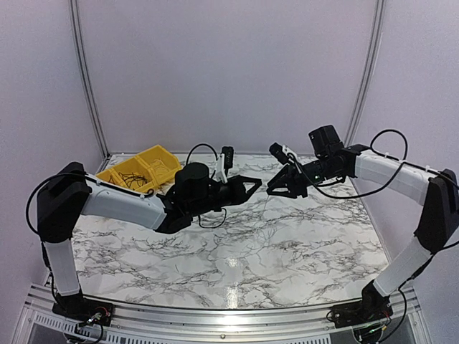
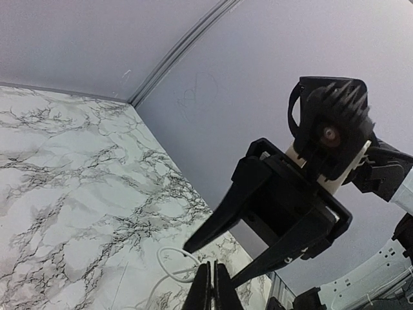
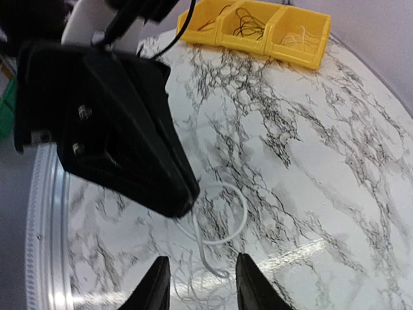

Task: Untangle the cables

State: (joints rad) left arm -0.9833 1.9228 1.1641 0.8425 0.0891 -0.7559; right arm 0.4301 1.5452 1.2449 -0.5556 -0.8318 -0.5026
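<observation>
Collision between the two tools is the chief hazard. The left gripper (image 2: 211, 287), its fingers pressed together, and the right gripper (image 3: 203, 284), its fingers parted with an end of white strand between them, point tip to tip in mid-air above the middle of a marble table (image 1: 287, 244). They are very near each other but not touching. Any forward creep by either arm would likely knock the tips together.

A thin white cable (image 3: 244, 208) curls in a loop just below the left gripper's tip. Whether those closed fingers pinch its end cannot be told. If they do, a sharp pull could tighten the loop into a knot or slip the strand free. If they do not, the strand would simply fall slack onto the marble. The parted right fingers could also close on air, since the strand is very fine and hard to line up with.

More cables (image 3: 248, 22), dark and very thin, sit in the middle compartment of a yellow bin (image 3: 306, 59) at the far left corner of the table, well apart from both grippers.

Open room: bare marble stretches near, left and right beneath the arms. Limits: a pale wall (image 1: 229, 72) close behind the far edge, side walls, and a metal rail (image 1: 215, 312) along the near edge, where both arm bases are bolted.
</observation>
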